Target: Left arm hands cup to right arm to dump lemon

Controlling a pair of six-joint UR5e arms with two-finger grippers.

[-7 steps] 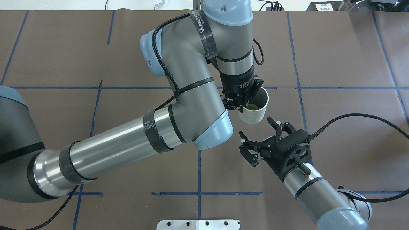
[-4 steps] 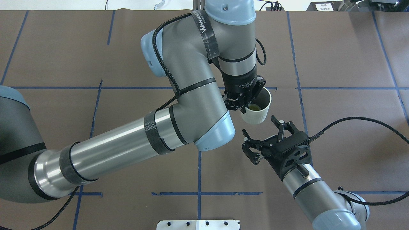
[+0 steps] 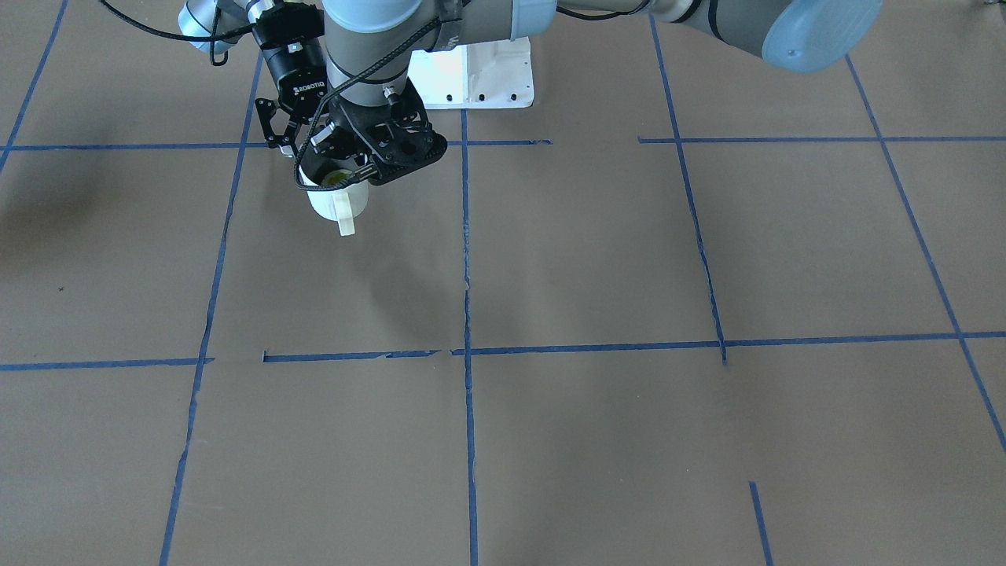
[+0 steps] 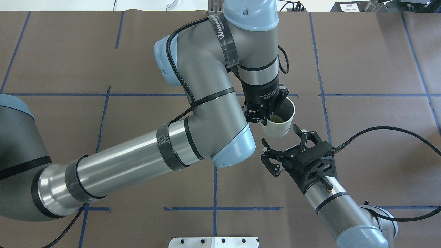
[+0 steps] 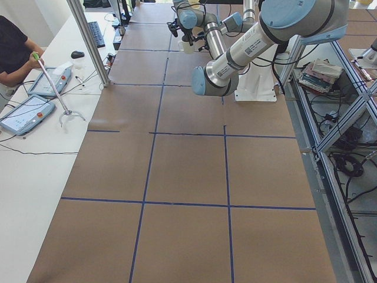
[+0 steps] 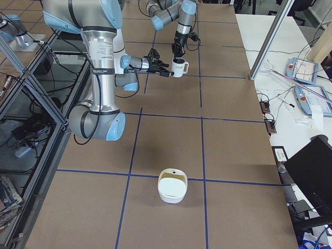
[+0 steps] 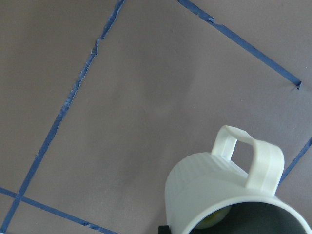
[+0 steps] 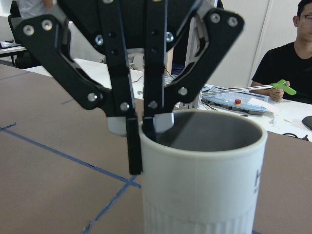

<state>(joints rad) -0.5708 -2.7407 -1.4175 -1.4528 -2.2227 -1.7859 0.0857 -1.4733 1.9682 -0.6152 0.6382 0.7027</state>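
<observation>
**Handover, approach phase.** The left gripper (image 4: 266,117) pinches the rim of the cup (image 4: 280,126), with one finger (image 8: 132,146) outside the wall and the other inside. It holds the cup upright in the air above the table (image 4: 361,62), well in from every edge and to the robot's right of the base plate (image 4: 213,242). The lemon (image 4: 276,119) lies at the bottom of the cup. The right gripper (image 4: 280,139) is empty, its jaws spread wide and aimed at the cup's lower wall. Over the last second the left arm has carried the cup a little toward the right arm, while the right gripper has barely moved. The gap has barely changed, and one open fingertip now sits just beside the cup's wall, though no contact shows. The jaws do not yet bracket the wall, so the transfer has probably not begun. A short further advance and a closing seem needed before the left gripper can let go. A white bowl (image 6: 172,185), well apart toward the table's right end, is the likely dumping place.
</observation>
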